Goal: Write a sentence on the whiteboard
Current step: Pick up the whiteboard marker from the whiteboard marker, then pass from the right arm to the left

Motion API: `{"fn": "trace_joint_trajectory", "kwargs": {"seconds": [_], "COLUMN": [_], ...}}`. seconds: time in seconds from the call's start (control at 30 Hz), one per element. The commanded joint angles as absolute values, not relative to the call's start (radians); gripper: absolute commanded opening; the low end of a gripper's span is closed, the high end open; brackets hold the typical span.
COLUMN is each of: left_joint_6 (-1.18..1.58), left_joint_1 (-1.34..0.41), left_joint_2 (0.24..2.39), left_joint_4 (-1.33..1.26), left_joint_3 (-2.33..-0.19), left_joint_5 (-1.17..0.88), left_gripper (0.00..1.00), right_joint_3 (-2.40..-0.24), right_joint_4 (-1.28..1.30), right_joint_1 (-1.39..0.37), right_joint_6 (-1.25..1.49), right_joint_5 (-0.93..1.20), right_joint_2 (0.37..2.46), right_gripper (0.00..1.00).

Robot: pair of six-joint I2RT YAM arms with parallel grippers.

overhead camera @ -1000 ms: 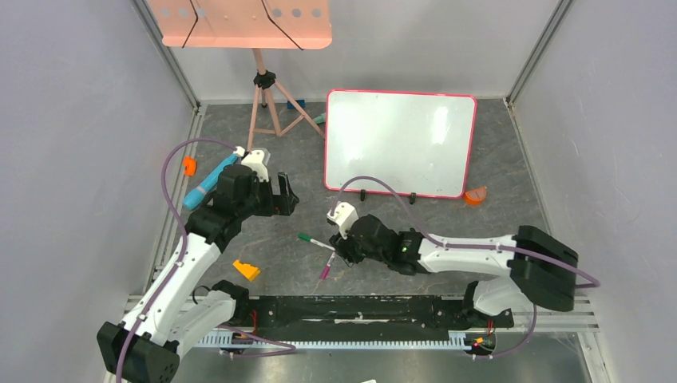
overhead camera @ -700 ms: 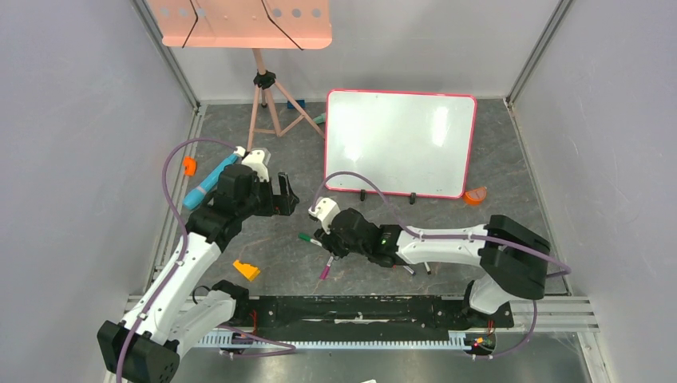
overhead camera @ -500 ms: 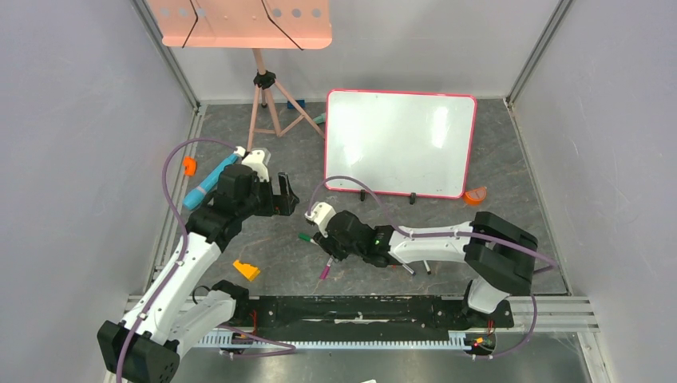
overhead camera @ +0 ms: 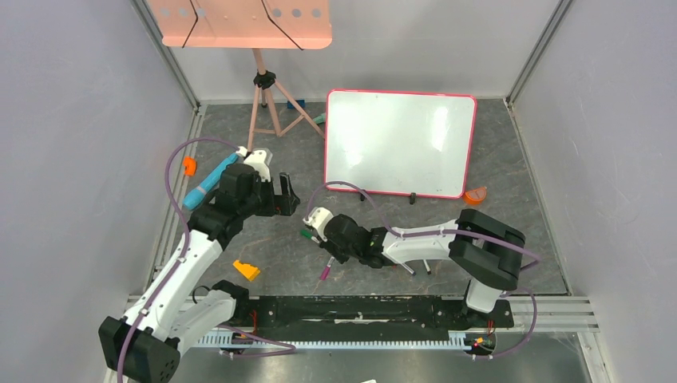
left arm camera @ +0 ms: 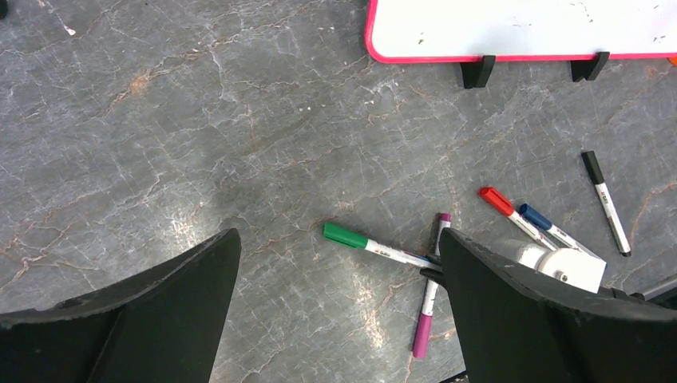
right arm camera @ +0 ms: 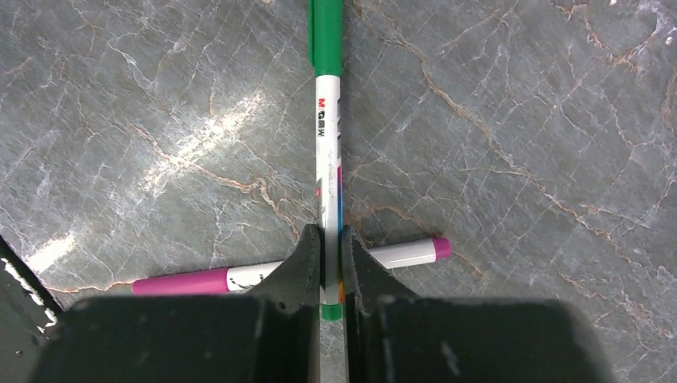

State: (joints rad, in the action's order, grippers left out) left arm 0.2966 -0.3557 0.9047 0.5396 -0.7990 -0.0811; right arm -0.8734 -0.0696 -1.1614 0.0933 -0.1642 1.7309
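Note:
The whiteboard (overhead camera: 399,142) stands at the back right on two black feet, its white face blank; no sentence shows on it. Its lower edge (left arm camera: 519,24) shows in the left wrist view. A green-capped marker (right arm camera: 328,120) lies on the grey floor, and my right gripper (right arm camera: 330,247) is shut on its rear end. The purple marker (right arm camera: 184,282) lies crosswise under the fingers. From above, the right gripper (overhead camera: 315,237) sits low at the green marker (overhead camera: 306,236). My left gripper (overhead camera: 286,195) hovers open just left of it, nothing between its fingers (left arm camera: 160,303).
Red (left arm camera: 499,202), blue (left arm camera: 547,227) and black (left arm camera: 604,199) markers lie right of the held one. A salmon tray on a tripod (overhead camera: 243,24) stands at the back left. A teal tool (overhead camera: 207,183), an orange wedge (overhead camera: 247,270) and an orange disc (overhead camera: 476,195) lie around.
My right arm has reached leftward over the markers and its jaws have closed on the green marker. The left arm has stayed put, open.

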Motion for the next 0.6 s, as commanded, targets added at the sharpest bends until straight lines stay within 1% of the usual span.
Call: {"fn": "trace_joint_trajectory", "kwargs": {"seconds": [0.0,0.1,0.2,0.27,0.33,0.4,0.5,0.57], "left_joint_6": [0.261,0.282,0.419,0.525,0.65,0.771,0.924,0.996], "left_joint_1": [-0.36,-0.359,-0.358,-0.358,-0.358,-0.357,-0.357,-0.357], "left_joint_2": [0.908,0.919,0.942,0.945,0.93,0.908,0.878,0.873], "left_joint_4": [0.524,0.571,0.631,0.604,0.51,0.398,0.273,0.228], "left_joint_3": [-0.811,-0.816,-0.819,-0.796,-0.727,-0.657,-0.577,-0.544], "left_joint_5": [-0.093,-0.123,-0.1,-0.165,-0.255,-0.307,-0.324,-0.33], "left_gripper": [1.0,1.0,1.0,1.0,1.0,0.96,0.9,0.79], "right_joint_3": [-0.882,-0.854,-0.837,-0.821,-0.809,-0.802,-0.791,-0.783], "right_joint_4": [-0.11,-0.129,-0.136,-0.143,-0.153,-0.155,-0.153,-0.153], "right_joint_1": [-1.164,-1.164,-1.163,-1.163,-1.162,-1.162,-1.161,-1.16], "right_joint_6": [0.085,0.099,0.125,0.143,0.16,0.167,0.177,0.182], "right_joint_5": [-0.191,-0.193,-0.195,-0.193,-0.181,-0.161,-0.156,-0.16], "right_joint_2": [1.678,1.606,1.54,1.502,1.464,1.433,1.389,1.364], "right_gripper": [0.0,0.0,0.0,0.0,0.0,0.0,0.0,0.0]}}
